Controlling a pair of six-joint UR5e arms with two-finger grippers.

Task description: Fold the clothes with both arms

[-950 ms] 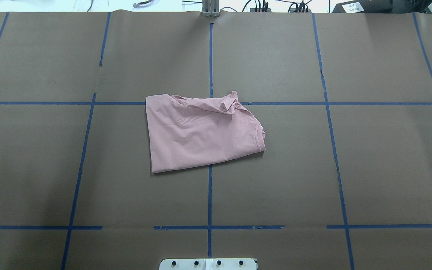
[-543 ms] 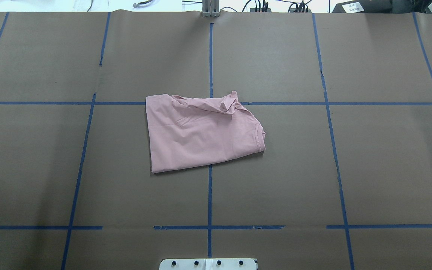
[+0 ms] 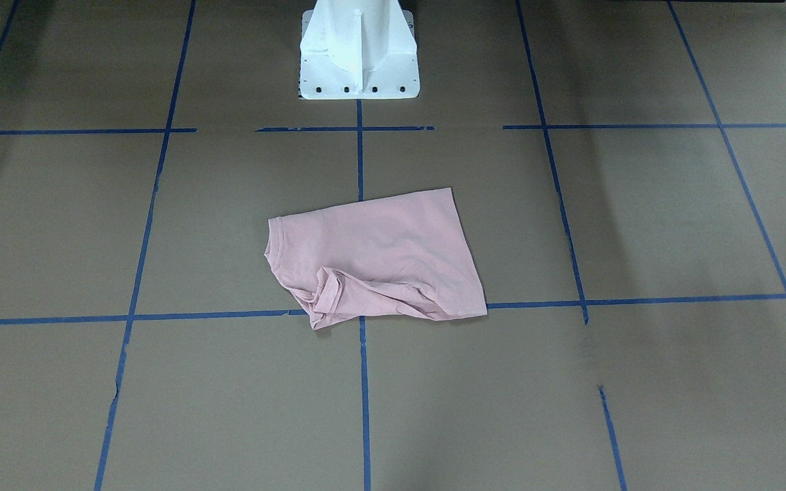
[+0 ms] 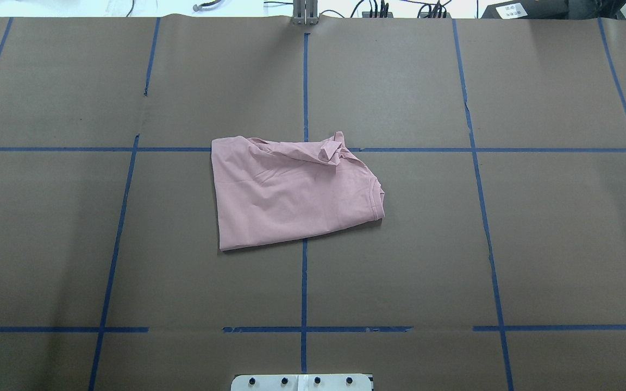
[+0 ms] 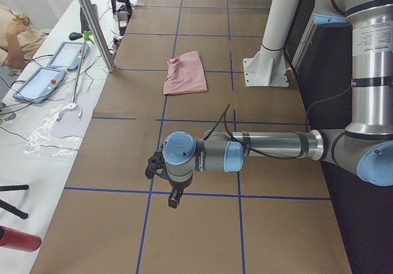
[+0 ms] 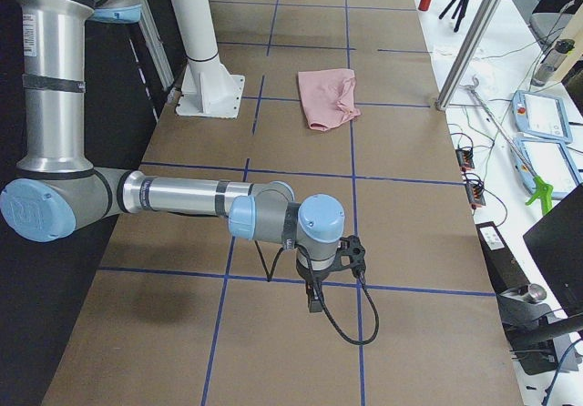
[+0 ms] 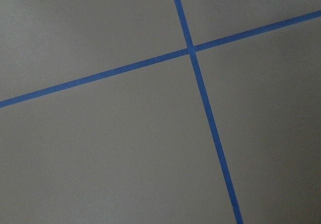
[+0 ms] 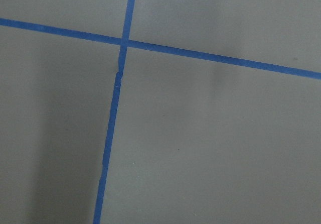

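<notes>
Crosswise, folded T-shirt [image 4: 286, 201], collar [image 4: 374, 199] rightward

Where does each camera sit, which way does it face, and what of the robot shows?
Exterior front-facing: across the table, facing the robot, down on the pink T-shirt; white pedestal base shows.
Overhead exterior: behind the robot, forward and down; only the base's edge.
Exterior left: table end; left arm and left end effector.
Exterior right: opposite end; right arm and right end effector.
Left wrist-mounted: down on a blue tape crossing; no robot part.
Right wrist-mounted: likewise.
Shared: all exterior views show the T-shirt.
</notes>
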